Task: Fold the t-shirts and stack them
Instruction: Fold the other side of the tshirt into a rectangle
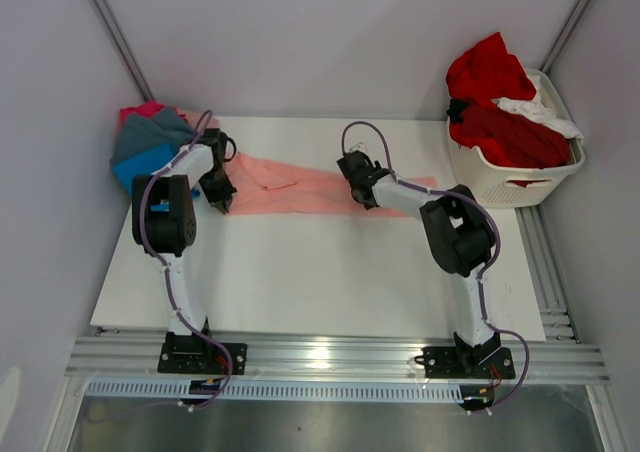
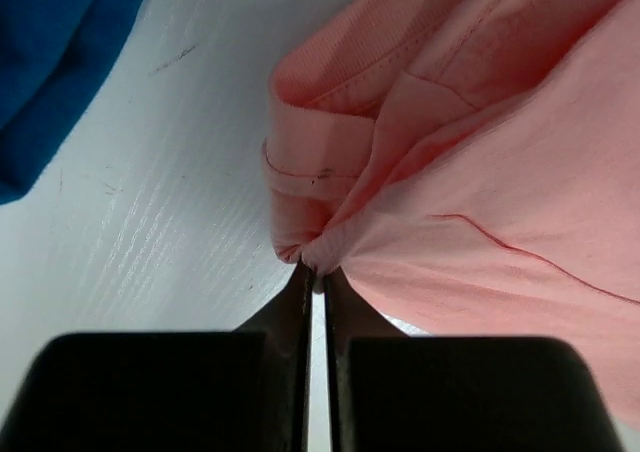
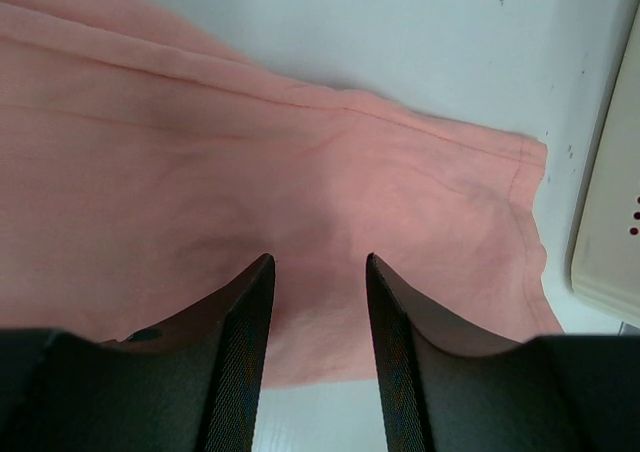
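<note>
Pinched shut, the jaws of the left gripper (image 2: 315,272) nip a small bunched fold at the edge of the salmon-pink t-shirt (image 1: 290,187). The shirt lies on a white table (image 1: 330,272) enclosed by pale grey walls (image 1: 300,42), with an aluminium rail (image 1: 330,357) along the near edge. The right gripper (image 3: 320,262) hangs over the shirt's other end, jaws parted about halfway with nothing between them; whether its tips touch the cloth cannot be told. The shirt stretches in a long, narrow band across the table's far half, wrinkled at the left end and smooth at the right. A pile of t-shirts (image 1: 150,137), magenta, grey and blue, sits at the far left corner. Red t-shirts (image 1: 495,82) heap in a white slatted laundry basket (image 1: 520,184) at the far right.
</note>
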### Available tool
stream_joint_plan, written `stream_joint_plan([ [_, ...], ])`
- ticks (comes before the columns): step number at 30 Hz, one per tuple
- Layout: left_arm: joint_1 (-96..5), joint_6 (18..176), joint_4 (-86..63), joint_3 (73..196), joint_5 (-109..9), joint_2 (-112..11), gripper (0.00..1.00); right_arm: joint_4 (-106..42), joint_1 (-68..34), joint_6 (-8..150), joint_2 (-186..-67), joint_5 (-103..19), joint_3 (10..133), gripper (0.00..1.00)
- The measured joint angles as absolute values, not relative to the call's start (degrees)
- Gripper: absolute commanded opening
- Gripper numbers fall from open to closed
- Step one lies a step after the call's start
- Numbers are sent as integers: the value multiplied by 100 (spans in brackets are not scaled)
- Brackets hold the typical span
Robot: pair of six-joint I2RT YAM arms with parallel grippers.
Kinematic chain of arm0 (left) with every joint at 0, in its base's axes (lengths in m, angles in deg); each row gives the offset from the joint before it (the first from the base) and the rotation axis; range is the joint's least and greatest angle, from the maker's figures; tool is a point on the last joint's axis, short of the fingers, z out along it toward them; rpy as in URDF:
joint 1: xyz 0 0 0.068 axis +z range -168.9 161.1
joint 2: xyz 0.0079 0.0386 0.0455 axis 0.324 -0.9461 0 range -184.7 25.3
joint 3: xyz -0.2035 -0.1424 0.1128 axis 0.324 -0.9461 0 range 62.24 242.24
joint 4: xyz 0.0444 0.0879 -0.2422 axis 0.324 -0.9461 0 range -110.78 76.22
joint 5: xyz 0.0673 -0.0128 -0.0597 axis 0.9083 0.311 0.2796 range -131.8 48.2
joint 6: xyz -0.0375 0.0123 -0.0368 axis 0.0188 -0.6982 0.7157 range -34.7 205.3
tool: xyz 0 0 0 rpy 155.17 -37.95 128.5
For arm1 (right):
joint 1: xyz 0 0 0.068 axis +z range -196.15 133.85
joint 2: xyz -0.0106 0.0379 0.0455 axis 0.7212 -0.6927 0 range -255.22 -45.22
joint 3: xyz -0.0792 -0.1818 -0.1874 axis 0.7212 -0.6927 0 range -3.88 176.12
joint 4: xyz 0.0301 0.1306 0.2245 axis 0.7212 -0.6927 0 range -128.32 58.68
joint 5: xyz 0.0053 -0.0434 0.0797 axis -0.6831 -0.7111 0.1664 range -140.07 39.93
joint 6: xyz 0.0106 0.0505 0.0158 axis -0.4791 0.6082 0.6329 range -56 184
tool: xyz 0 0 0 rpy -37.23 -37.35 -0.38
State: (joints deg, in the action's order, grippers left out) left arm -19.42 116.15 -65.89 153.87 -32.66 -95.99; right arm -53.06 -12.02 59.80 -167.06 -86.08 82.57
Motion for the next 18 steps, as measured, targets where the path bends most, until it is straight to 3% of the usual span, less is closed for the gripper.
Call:
stream_joint_plan([
  [8, -1804, 11628, -6078, 14493, -3471, -9016, 1, -5312, -1229, 6200, -16317, -8392, 7892, 45],
  [18, -622, 11777, -5798, 12480, -3548, -6917, 1, -5291, -1087, 6644, -15777, -8228, 7121, 45],
])
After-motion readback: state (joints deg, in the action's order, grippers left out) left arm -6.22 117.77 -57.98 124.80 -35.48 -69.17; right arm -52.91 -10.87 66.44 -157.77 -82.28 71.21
